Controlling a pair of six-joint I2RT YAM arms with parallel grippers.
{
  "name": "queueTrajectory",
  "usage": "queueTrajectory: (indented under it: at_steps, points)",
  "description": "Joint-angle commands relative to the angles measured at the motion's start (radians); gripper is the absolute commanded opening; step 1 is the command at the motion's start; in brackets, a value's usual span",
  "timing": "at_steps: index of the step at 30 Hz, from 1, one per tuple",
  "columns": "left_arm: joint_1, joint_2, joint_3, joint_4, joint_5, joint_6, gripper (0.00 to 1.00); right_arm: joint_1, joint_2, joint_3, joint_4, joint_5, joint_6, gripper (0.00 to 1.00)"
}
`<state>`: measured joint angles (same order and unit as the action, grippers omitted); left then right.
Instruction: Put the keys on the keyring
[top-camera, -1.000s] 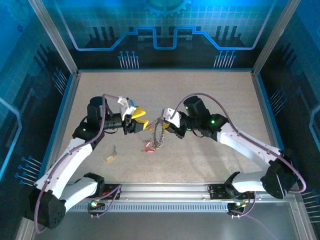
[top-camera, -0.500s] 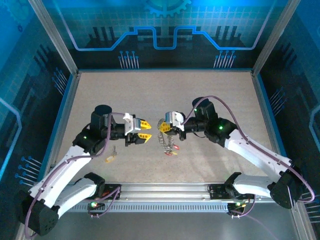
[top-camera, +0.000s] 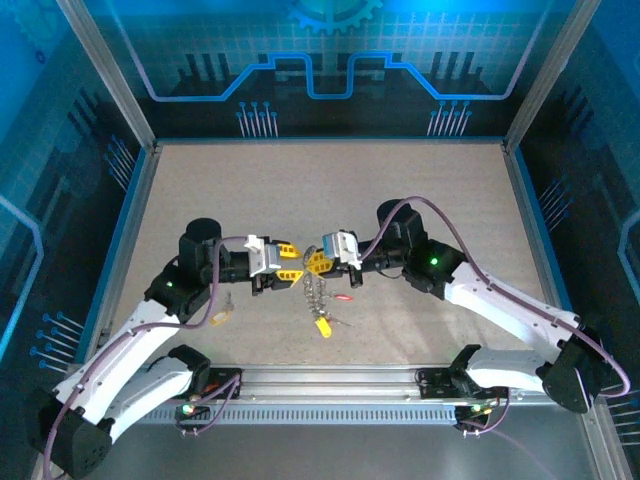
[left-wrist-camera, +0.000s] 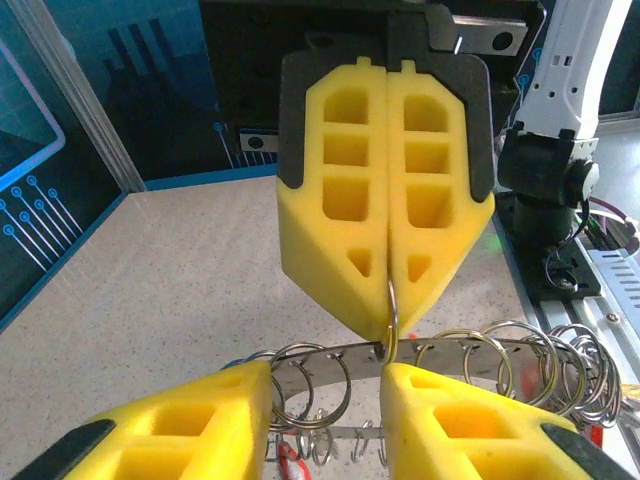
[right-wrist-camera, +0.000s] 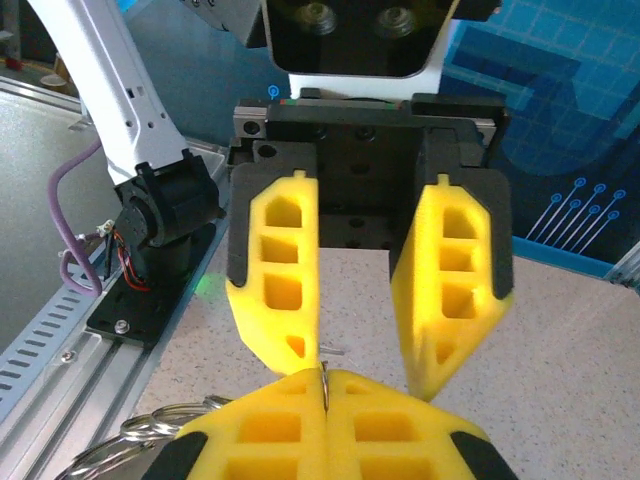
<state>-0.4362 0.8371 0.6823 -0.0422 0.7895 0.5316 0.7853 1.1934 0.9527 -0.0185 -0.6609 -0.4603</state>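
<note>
The keyring (top-camera: 313, 290) hangs over the middle of the table, a thin metal band (left-wrist-camera: 330, 352) strung with small rings, keys, a yellow tag (top-camera: 323, 327) and a red tag (top-camera: 343, 298). My right gripper (top-camera: 320, 263) is shut on one small ring at its top, seen edge-on between the pads (right-wrist-camera: 325, 385). My left gripper (top-camera: 286, 263) faces it tip to tip and is open, with its fingers (left-wrist-camera: 170, 425) on either side of the band and its rings. One loose key (top-camera: 220, 314) with a yellow tag lies on the table under the left arm.
The speckled table (top-camera: 330, 190) is walled by blue panels at the back and sides. A metal rail (top-camera: 330, 380) with both arm bases runs along the near edge. The right arm's base (left-wrist-camera: 545, 180) stands behind the keyring in the left wrist view.
The right gripper has carried the keyring higher, towards the near edge. The left gripper has come in to meet it, and its jaws have narrowed around the band.
</note>
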Motion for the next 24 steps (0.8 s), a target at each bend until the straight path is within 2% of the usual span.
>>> queueTrajectory:
  at_steps: [1,14,19,24]
  points:
    - [-0.009,-0.015,-0.016,0.064,0.004,-0.022,0.33,0.021,0.001,-0.004,0.1,0.001,0.031,0.0]
    - [-0.009,-0.018,-0.014,0.071,0.047,-0.038,0.32,0.025,-0.014,-0.03,0.124,0.049,0.037,0.0]
    - [-0.008,-0.014,-0.007,0.057,0.04,-0.031,0.25,0.037,-0.015,-0.035,0.153,0.054,0.047,0.0]
    - [-0.009,-0.009,-0.006,0.03,0.028,-0.008,0.22,0.043,-0.02,-0.046,0.186,0.069,0.058,0.0]
